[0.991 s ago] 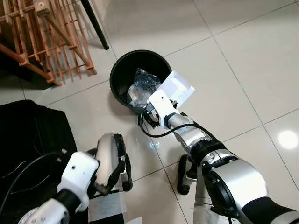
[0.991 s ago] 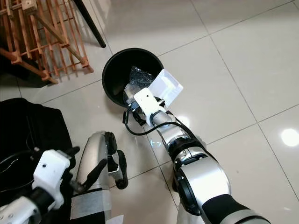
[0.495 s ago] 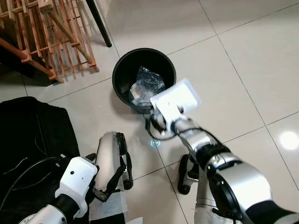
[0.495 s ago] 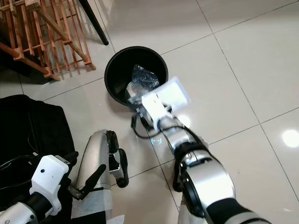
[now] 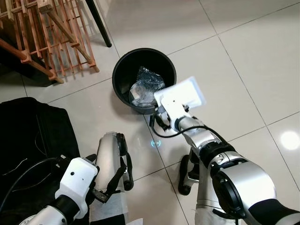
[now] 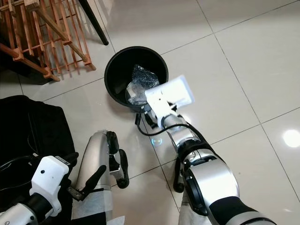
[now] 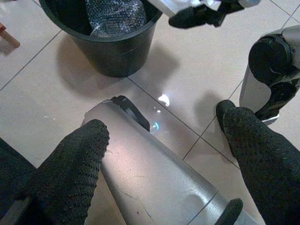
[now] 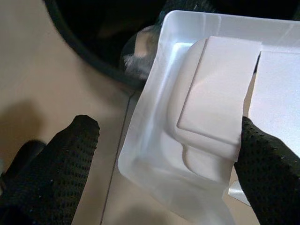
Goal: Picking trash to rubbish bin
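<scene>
White moulded plastic: the tray (image 8: 197,122) sits at one of the right gripper's (image 8: 164,164) two black fingers (image 8: 56,164), which are spread wide, and reaches out past that finger. One finger appears to press the tray, but a firm hold cannot be confirmed. In the eye views the tray (image 5: 183,95) is at the bin's (image 5: 123,70) right rim, partly over the opening, mostly over the floor (image 5: 243,70).

The bin is black and round, already holding crumpled clear wrap (image 5: 146,84). The left gripper (image 7: 159,154) hangs low and idle, fingers apart, holding nothing, by the robot's own leg. A wooden rack (image 5: 47,37) stands far left; a black bag (image 5: 28,140) lies near left.

Risks, judged:
- If let go here, the tray would likely strike the rim and tip onto the tiles, since most of it overhangs outside.
- The tray is wide relative to the opening; it may bridge the rim or rest on the wrap.
- Pushing against the rim could shove or topple the light bin.

Writing: no brand, label or text legible on tray or bin.
</scene>
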Available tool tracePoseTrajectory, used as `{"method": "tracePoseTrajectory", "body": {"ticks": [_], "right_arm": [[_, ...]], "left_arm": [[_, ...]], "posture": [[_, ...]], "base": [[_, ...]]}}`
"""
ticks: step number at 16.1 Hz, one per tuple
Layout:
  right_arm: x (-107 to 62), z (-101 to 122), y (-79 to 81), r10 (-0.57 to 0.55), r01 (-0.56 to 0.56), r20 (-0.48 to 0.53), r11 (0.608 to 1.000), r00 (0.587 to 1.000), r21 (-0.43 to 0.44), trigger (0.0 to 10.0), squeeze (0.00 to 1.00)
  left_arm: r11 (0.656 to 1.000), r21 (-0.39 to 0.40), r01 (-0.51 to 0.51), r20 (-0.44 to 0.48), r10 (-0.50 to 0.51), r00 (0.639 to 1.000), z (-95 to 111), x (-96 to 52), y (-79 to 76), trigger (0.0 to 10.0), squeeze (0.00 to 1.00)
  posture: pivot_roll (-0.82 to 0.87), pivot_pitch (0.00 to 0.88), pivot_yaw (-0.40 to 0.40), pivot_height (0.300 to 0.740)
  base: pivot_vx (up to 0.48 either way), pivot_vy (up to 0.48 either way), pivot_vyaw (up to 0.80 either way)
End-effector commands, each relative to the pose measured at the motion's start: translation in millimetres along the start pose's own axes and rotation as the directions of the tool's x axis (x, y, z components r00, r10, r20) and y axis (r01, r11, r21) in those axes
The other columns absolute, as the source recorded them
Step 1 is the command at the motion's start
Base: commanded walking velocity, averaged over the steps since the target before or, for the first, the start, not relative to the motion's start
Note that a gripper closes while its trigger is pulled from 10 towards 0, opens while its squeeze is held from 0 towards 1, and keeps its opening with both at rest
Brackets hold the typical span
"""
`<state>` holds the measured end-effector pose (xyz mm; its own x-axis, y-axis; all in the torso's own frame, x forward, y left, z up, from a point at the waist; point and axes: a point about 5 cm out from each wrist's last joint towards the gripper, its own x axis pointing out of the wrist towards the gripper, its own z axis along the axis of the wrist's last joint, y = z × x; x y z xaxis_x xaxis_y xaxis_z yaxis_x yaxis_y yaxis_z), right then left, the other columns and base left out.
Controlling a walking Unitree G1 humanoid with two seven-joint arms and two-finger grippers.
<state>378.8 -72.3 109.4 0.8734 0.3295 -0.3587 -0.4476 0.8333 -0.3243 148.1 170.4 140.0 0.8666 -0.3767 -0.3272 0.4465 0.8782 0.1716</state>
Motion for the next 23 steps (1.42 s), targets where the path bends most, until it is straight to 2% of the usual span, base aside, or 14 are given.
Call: {"method": "tracePoseTrajectory", "body": {"ticks": [1, 5, 7, 8, 10, 12, 13, 15, 17, 18, 19, 20, 21, 23], "right_arm": [[-0.2, -4, 5.1, -0.01, 0.01, 0.013, 1.0, 1.0, 0.024, 10.0, 0.0], [0.3, 3, 6.5, 0.023, -0.023, 0.048, 1.0, 0.999, 0.016, 10.0, 0.0], [-0.3, 3, -5.0, -0.052, 0.048, 0.033, 0.992, 0.998, 0.12, 10.0, 0.0], [0.6, 1, 10.0, 0.042, -0.041, 0.027, 0.998, 0.999, -0.045, 10.0, 0.0], [0.0, 17, -12.3, -0.116, 0.108, 0.093, 0.991, 0.989, 0.085, 10.0, 0.0], [1.9, 11, 2.8, 0.012, -0.01, 0.03, 0.998, 0.999, -0.068, 10.0, 0.0], [1.2, 20, -9.8, -0.072, 0.073, 0.074, 0.997, 0.995, -0.013, 10.0, 0.0], [2.3, 21, 2.7, 0.04, -0.033, 0.068, 0.994, 0.997, -0.104, 10.0, 0.0], [2.6, 33, -0.2, 0.045, -0.042, 0.121, 0.999, 0.992, -0.022, 10.0, 0.0], [2.7, 32, 13.8, 0.169, -0.157, 0.115, 0.982, 0.979, -0.101, 10.0, 0.0], [2.9, 39, -0.2, 0.051, -0.052, 0.142, 0.999, 0.989, 0.003, 10.0, 0.0], [2.4, 35, 26.6, 0.282, -0.272, 0.118, 0.958, 0.952, -0.094, 10.0, 0.0], [2.6, 36, 26.1, 0.267, -0.25, 0.116, 0.958, 0.957, -0.142, 10.0, 0.0], [3.1, 44, -4.1, 0.013, -0.025, 0.157, 0.997, 0.988, 0.073, 10.0, 0.0]], "left_arm": [[1.0, -0.015, -0.004, -0.034, 0.004, 0.999, -5, -4.1, -2.1, 10.0, 0.0], [1.0, -0.011, -0.012, -0.034, 0.012, 0.999, -5, -3.5, -0.6, 10.0, 0.0], [1.0, -0.011, -0.016, -0.039, 0.015, 0.999, -6, -4.0, -0.8, 10.0, 0.0], [1.0, -0.012, -0.015, -0.04, 0.014, 0.999, -6, -3.7, -2.3, 10.0, 0.0], [1.0, -0.013, -0.019, -0.039, 0.019, 0.999, -6, -3.3, -2.0, 10.0, 0.0], [1.0, -0.017, -0.015, -0.006, 0.015, 1.0, -1, -1.8, -2.2, 10.0, 0.0], [1.0, -0.025, -0.016, 0.028, 0.017, 0.999, 5, -0.1, -2.0, 10.0, 0.0], [0.999, -0.029, -0.023, 0.067, 0.025, 0.997, 13, 3.7, -1.2, 10.0, 0.0], [0.999, -0.025, -0.025, 0.094, 0.027, 0.995, 18, 10.3, 0.2, 10.0, 0.0], [0.999, -0.026, -0.028, 0.1, 0.03, 0.995, 18, 12.0, 0.2, 10.0, 0.0], [0.999, -0.028, -0.031, 0.105, 0.034, 0.994, 19, 12.2, -0.2, 10.0, 0.0], [0.999, -0.033, -0.036, 0.102, 0.039, 0.994, 18, 11.8, -0.9, 10.0, 0.0], [0.999, -0.035, -0.037, 0.101, 0.04, 0.994, 18, 11.0, -1.7, 10.0, 0.0], [0.998, -0.039, -0.04, 0.093, 0.044, 0.995, 17, 9.4, -2.3, 10.0, 0.0]], "posture": [[0.39, 0.665, 0.066, 0.565], [0.39, 0.667, 0.064, 0.565], [0.39, 0.669, 0.064, 0.565], [0.39, 0.67, 0.061, 0.565], [0.39, 0.666, 0.059, 0.565], [0.39, 0.662, 0.053, 0.565], [0.39, 0.66, 0.055, 0.565], [0.38, 0.661, 0.052, 0.565], [0.36, 0.646, 0.031, 0.565], [0.36, 0.647, 0.027, 0.565], [0.36, 0.644, 0.016, 0.565], [0.37, 0.647, 0.015, 0.565], [0.37, 0.652, 0.01, 0.565], [0.37, 0.654, 0.013, 0.565]], "base": [[0.0, 0.0, 0.0], [0.0, 0.0, 0.0], [0.0, 0.0, 0.0], [0.0, 0.0, 0.0], [0.0, 0.0, 0.0], [0.0, 0.0, 0.0], [0.0, 0.0, 0.0], [0.0, 0.0, 0.0], [0.0, 0.0, 0.0], [0.0, 0.0, 0.0], [0.0, 0.0, 0.0], [0.0, 0.0, 0.0], [0.0, 0.0, 0.0], [0.0, 0.0, 0.0]]}}
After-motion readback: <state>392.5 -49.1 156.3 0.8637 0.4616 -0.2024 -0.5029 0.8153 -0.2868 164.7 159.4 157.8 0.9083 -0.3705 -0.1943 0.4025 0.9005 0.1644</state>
